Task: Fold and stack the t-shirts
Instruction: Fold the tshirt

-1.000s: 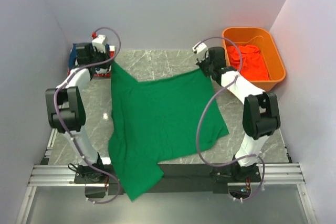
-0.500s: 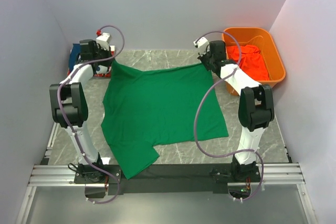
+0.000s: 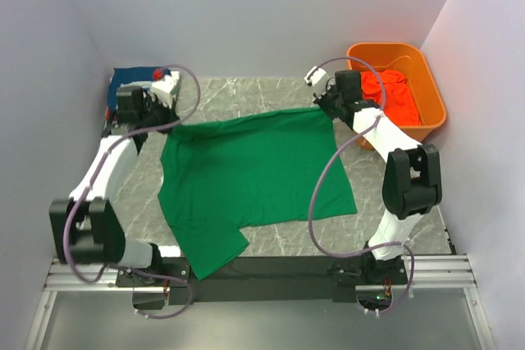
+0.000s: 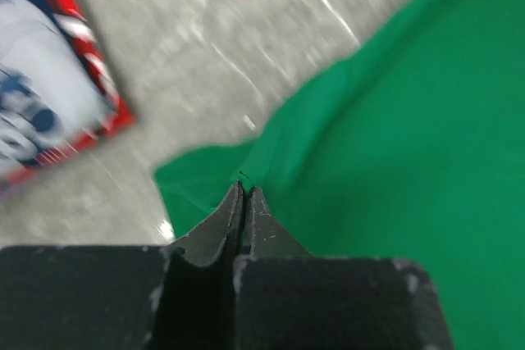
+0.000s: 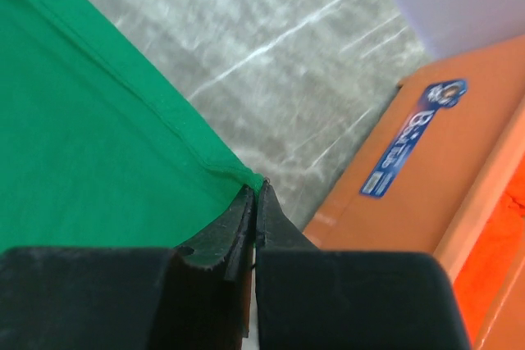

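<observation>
The bright green t-shirt (image 3: 254, 178) lies spread over the middle of the table, its near left part hanging over the front edge. My left gripper (image 3: 164, 130) is shut on its far left corner (image 4: 246, 171). My right gripper (image 3: 328, 109) is shut on its far right corner (image 5: 246, 171), next to the orange bin. The dark blue printed t-shirt (image 3: 131, 79) lies folded at the far left on a red one (image 4: 111, 116); it also shows in the left wrist view (image 4: 37, 96). The orange-red t-shirt (image 3: 394, 97) lies crumpled in the bin.
The rigid orange plastic bin (image 3: 433, 96) stands at the far right corner; its wall with a blue label (image 5: 414, 137) is close to my right gripper. White walls close the back and both sides. A black rail (image 3: 279, 268) runs along the front edge.
The left gripper has pulled the green t-shirt's far edge toward the near side and slightly higher; the right one has barely moved. The shirt now lies flatter and more stretched; the blue shirt is still partly hidden by my left gripper.
</observation>
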`<state>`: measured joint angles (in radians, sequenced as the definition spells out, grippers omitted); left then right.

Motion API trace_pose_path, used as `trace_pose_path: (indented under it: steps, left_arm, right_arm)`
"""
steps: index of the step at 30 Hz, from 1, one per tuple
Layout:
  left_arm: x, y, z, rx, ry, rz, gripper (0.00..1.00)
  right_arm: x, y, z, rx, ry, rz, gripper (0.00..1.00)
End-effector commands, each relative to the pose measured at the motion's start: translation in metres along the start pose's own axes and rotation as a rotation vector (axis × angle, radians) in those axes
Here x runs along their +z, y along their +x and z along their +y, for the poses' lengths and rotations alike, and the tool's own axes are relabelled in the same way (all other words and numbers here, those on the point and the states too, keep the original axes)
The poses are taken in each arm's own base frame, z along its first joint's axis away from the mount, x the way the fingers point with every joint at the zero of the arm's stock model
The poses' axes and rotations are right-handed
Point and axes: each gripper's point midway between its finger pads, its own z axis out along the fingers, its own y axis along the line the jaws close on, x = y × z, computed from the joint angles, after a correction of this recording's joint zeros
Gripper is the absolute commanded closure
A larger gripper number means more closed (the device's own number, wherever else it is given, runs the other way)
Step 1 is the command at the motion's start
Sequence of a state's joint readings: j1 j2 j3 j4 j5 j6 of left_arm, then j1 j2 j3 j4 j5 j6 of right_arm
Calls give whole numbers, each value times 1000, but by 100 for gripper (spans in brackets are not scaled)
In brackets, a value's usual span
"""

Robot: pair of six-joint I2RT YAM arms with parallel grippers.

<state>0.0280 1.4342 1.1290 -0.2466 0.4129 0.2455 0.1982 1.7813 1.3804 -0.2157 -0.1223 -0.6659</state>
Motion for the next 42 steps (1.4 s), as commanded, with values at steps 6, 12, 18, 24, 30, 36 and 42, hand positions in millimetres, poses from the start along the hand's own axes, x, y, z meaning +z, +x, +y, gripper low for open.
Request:
trace_pose_path:
  steps: [6, 12, 18, 24, 30, 36, 42]
  left_arm:
    - [-47, 90, -75, 31, 179, 213, 99]
    - [-41, 146, -92, 44, 194, 364, 99]
    - [-26, 169, -85, 15, 177, 469, 99]
    - [-25, 151, -84, 27, 187, 433, 99]
    - [-57, 158, -117, 168, 448, 466, 75]
    - [-58, 126, -116, 171, 445, 387, 56]
    - [-14, 95, -102, 9, 377, 354, 51]
  right_arm:
    - [-25, 34, 17, -126, -69, 38, 100]
    - [-15, 59, 39, -151, -167, 98, 100]
    - [-11, 73, 46, -176, -204, 150, 100]
    - [-18, 70, 44, -203, -212, 150, 100]
    - [-31, 97, 55, -299, -280, 237, 72]
    - [-47, 61, 49, -223, -330, 194, 46]
    - [-46, 48, 55, -87, -403, 242, 60]
